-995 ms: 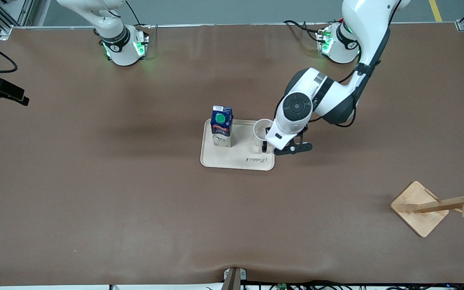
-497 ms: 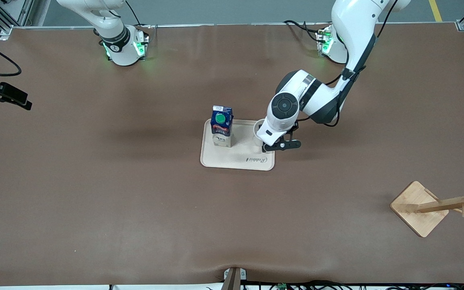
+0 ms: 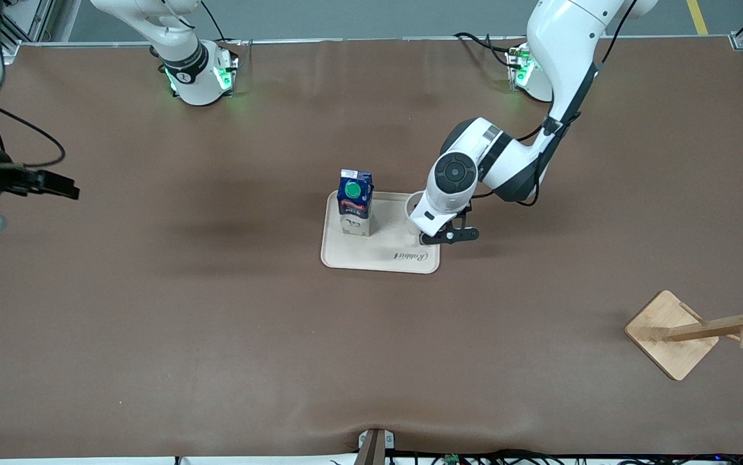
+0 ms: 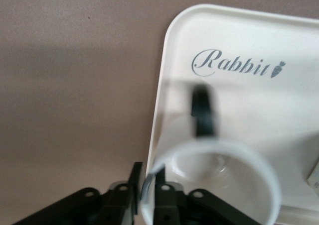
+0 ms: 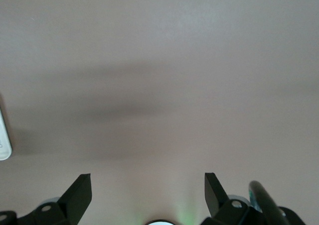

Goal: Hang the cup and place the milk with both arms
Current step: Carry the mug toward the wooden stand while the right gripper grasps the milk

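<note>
The white cup (image 3: 415,201) stands on the beige tray (image 3: 377,259), at the end toward the left arm. The milk (image 3: 355,208) stands upright at the tray's other end. My left gripper (image 3: 420,231) is down at the cup. In the left wrist view its fingers (image 4: 148,172) are shut on the cup's rim (image 4: 224,171), one inside and one outside the wall. The cup's black handle (image 4: 202,113) points toward the tray's "Rabbit" print. My right gripper (image 3: 45,183) is open and empty over bare table at the right arm's end; it also shows in the right wrist view (image 5: 147,181).
A wooden cup rack (image 3: 671,332) with pegs stands near the front camera at the left arm's end of the table. The tray's rim (image 4: 162,85) lies close beside the left fingers. Brown table mat lies all around the tray.
My left gripper has moved in from the left arm's side onto the cup's rim. My right arm has swung farther into view, its gripper moving toward the table's middle.
</note>
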### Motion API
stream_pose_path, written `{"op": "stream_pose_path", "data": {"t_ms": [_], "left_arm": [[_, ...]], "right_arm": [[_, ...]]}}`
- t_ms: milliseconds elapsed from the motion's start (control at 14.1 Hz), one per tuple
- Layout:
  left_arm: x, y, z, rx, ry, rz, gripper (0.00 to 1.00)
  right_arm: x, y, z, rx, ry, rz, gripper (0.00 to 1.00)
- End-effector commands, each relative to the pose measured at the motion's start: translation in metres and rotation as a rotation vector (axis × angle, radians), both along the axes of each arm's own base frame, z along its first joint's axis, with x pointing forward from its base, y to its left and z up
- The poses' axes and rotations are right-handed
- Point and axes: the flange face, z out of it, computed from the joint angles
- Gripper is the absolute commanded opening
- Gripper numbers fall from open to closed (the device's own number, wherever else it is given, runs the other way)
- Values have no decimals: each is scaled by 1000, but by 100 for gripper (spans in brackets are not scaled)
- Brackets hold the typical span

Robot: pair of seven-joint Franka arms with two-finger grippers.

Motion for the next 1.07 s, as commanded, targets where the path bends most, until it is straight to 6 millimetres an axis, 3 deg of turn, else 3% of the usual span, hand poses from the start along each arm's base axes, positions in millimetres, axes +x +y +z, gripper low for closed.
{"op": "stream_pose_path", "data": {"t_ms": [0,213,355,426,639,710,852,995], "left_arm": [[12,1,21,-11,-46,-1,0],[33,8,59,-45,-102,4,0],[42,16,102,-49,-131,3,0],[48,29,128,-39,-128,0,0],[66,96,201,-33,-148,-58,0],[71,121,218,-33,-158,-80,0],[80,173,247,-34,-174,-142,0],[94,235,263,-38,-186,-212,0]], "right_arm": [[7,25,-10,9,28,25,100],[0,109,-11,54,57,-45,100],[-9,181,-13,12,52,-142,100],[-13,219,-18,3,39,-156,100],[-20,301,-45,70,51,-221,100],[-20,317,-49,109,53,-251,100],[-24,353,-60,166,47,-242,100],[-26,380,-70,231,71,-331,100]]}}
